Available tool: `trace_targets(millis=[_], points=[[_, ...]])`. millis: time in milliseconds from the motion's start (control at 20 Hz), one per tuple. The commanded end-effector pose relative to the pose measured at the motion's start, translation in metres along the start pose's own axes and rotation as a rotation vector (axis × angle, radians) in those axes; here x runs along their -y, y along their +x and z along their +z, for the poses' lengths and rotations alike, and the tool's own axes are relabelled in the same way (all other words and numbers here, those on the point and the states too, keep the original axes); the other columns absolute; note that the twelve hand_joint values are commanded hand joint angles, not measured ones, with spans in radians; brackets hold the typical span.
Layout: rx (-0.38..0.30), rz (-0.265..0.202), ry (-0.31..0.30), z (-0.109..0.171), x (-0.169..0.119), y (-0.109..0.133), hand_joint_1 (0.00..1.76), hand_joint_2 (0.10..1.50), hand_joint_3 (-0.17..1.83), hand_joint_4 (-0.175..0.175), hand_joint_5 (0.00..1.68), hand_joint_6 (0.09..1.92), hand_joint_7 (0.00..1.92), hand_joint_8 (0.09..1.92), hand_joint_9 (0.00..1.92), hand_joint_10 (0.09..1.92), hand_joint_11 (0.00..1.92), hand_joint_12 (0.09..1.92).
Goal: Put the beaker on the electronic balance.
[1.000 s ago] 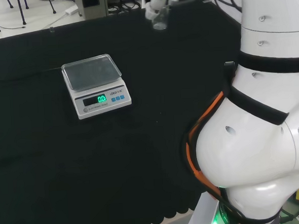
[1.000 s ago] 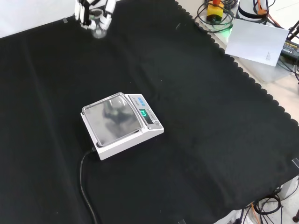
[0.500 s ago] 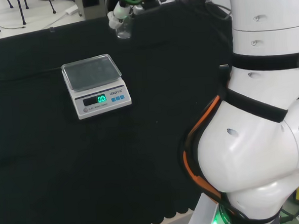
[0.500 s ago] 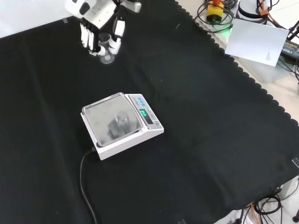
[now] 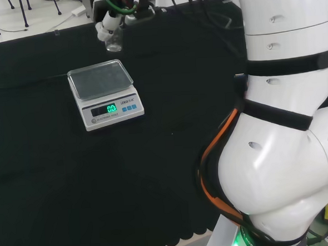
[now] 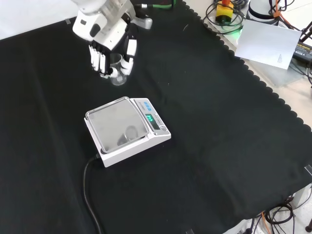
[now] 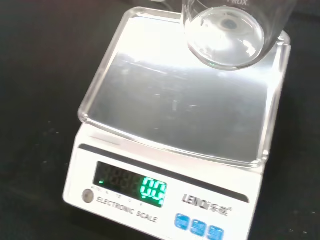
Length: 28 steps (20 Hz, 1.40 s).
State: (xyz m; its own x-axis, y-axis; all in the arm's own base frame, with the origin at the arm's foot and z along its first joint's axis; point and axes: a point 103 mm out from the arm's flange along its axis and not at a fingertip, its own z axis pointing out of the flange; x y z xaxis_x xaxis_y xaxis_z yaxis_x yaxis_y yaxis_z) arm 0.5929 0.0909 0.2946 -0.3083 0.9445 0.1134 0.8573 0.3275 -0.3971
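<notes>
A small clear glass beaker [image 6: 117,74] hangs upright in the air, with the black and white hand [image 6: 108,41] shut on it, fingers curled round its sides. In the head view the beaker [image 5: 113,42] and hand [image 5: 108,23] are just beyond the far right corner of the white electronic balance [image 5: 103,93]. The balance [image 6: 127,129] has a bare shiny steel pan and a lit green display. Through the wrist camera, the beaker's round base [image 7: 227,34] looms over one edge of the pan [image 7: 175,107].
A black cable [image 6: 90,195] runs from the balance toward the cloth's near edge in the front view. A white sheet [image 6: 269,43] and loose cables lie off the cloth at the upper right. The arm's white links [image 5: 281,121] stand at the head view's right.
The hand has carried the beaker leftward in the head view and nearer in the front view, from the cloth's far corner to just beside the balance.
</notes>
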Motion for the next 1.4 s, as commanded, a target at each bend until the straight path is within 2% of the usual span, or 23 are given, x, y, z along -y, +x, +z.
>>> trace_targets(millis=[50,300,650,1200,1400], points=[[-0.002,-0.061,0.031,0.015,-0.022,0.029,1.49,1.18,-0.17,-0.175,0.92,1.12,0.77,1.15,1.01,0.99,1.04,1.29],[-0.007,-0.079,0.053,0.032,-0.038,0.035,1.49,1.18,-0.17,-0.175,0.92,1.12,0.77,1.15,1.01,0.99,1.04,1.29],[-0.039,-0.060,0.078,0.055,-0.051,0.022,1.49,1.18,-0.17,-0.175,0.92,1.12,0.77,1.15,1.02,0.98,1.03,1.30],[-0.061,-0.055,0.080,0.070,-0.062,0.008,1.49,1.17,-0.17,-0.175,0.93,1.11,0.78,1.14,1.02,1.00,1.03,1.28],[-0.058,-0.043,0.062,0.079,-0.066,0.008,1.50,1.17,-0.17,-0.175,0.93,1.11,0.78,1.14,1.02,1.02,1.03,1.26]])
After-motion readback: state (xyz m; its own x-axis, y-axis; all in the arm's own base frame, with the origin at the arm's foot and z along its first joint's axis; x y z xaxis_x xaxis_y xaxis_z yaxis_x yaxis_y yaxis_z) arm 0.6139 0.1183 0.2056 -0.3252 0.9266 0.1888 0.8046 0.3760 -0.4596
